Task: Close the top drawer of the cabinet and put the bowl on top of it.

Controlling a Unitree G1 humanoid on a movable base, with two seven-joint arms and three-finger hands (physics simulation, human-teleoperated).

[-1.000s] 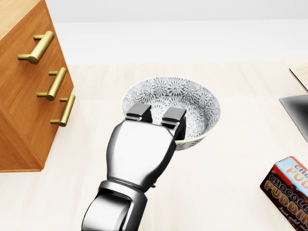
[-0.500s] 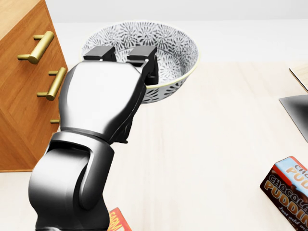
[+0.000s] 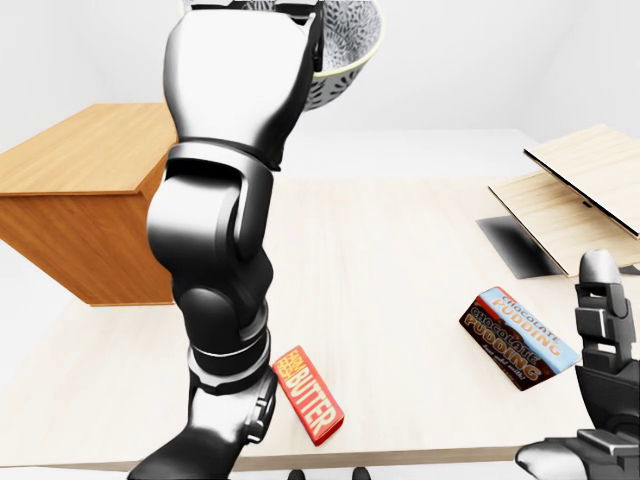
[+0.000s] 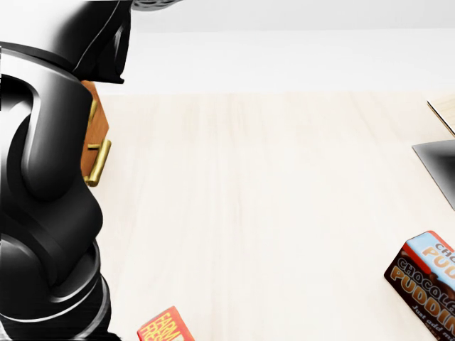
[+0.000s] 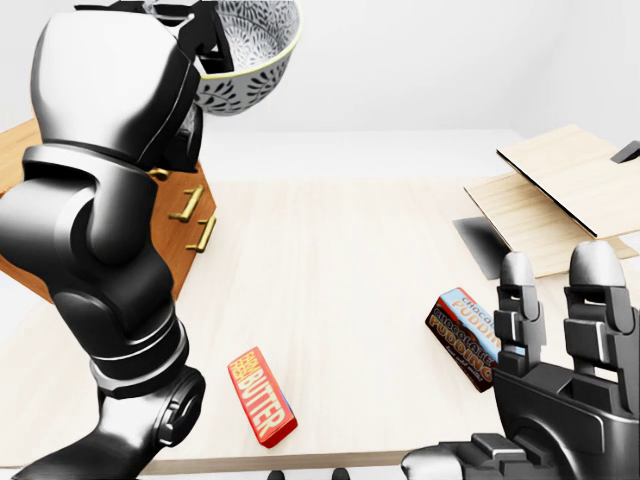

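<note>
In the left-eye view the left hand (image 3: 240, 80) is raised high, its fingers clamped over the near rim of the patterned bowl (image 3: 350, 50), which hangs just to the right of the fingertips at the top of the picture. It looks like glazed ceramic: stiff, fairly heavy for a rim pinch, slick and breakable, so I'd judge the rim with fingers inside and thumb outside to be the sensible hold, and a soft landing to be needed. The wooden cabinet (image 3: 90, 190) stands below and to the left of that hand, its top bare; a butter pack (image 3: 308, 395) lies on the table (image 3: 400, 260) far beneath it. In the head view the arm is a black mass on the left, with one brass handle (image 4: 98, 163) peeking out beside it; the top drawer is hidden. In the right-eye view the right hand (image 5: 555, 370) stands low, fingers spread and empty, just beside the chocolate pudding box (image 5: 462, 335). A second ago the bowl sat low over the table in the head view; half a second ago it was lifted toward the cabinet; now only a sliver shows there.
</note>
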